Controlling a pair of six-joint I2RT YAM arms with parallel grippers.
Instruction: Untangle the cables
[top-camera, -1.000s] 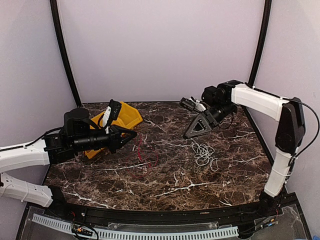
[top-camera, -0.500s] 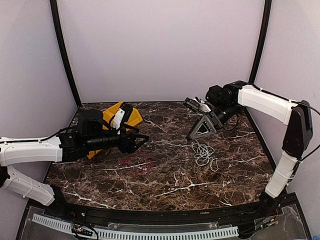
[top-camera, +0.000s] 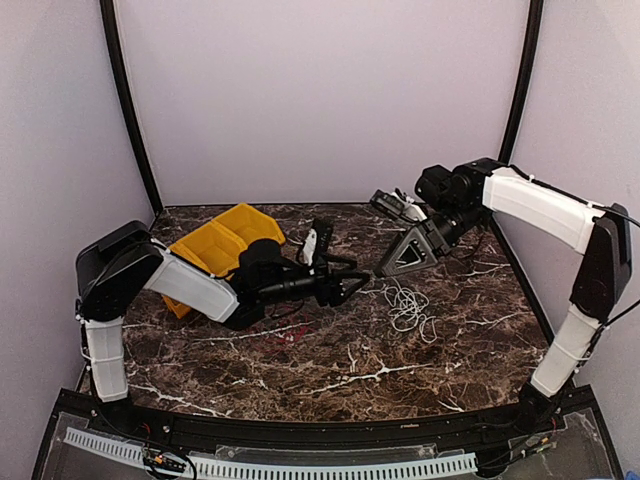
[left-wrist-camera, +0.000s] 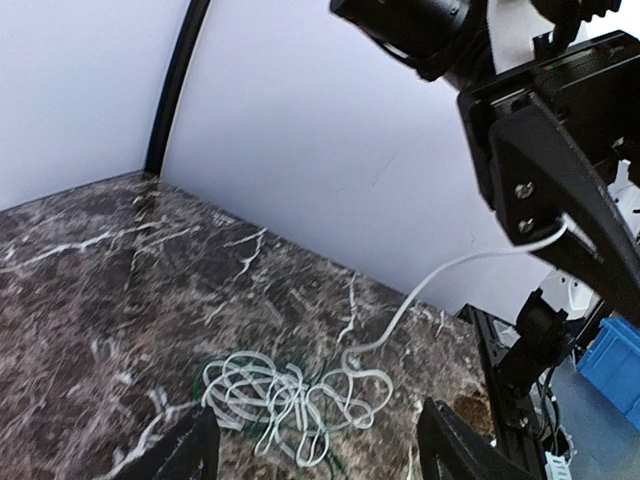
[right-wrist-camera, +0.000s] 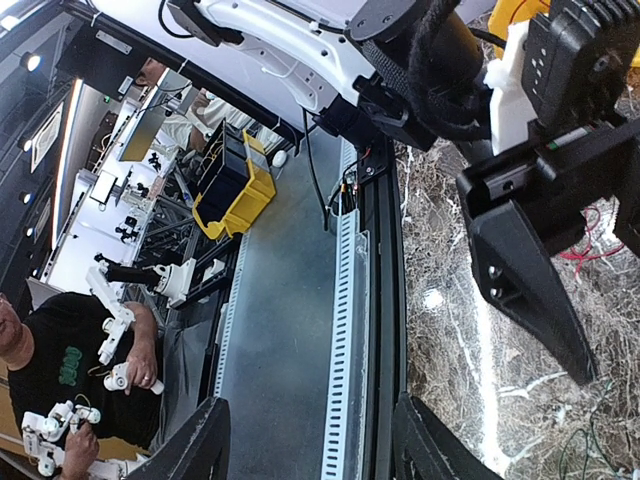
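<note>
Black left claw (top-camera: 352, 287): jaws apart, shut a second ago; it has swung from over the bin (top-camera: 222, 243) to mid-table. Red cable (top-camera: 285, 330) lies loose behind it, judged released and separated. White cable (top-camera: 408, 308) lies just ahead, one strand rising to the right claw (top-camera: 390, 268), jaws also apart.

White shells cover the left arm (top-camera: 190, 285) and right arm (top-camera: 535, 205) behind matte-black joints, a braided black cable (right-wrist-camera: 440, 70) runs behind the left claw (top-camera: 352, 288), and two silver screws (left-wrist-camera: 518, 187) stud a black wedge finger of the right claw (top-camera: 392, 262).
</note>
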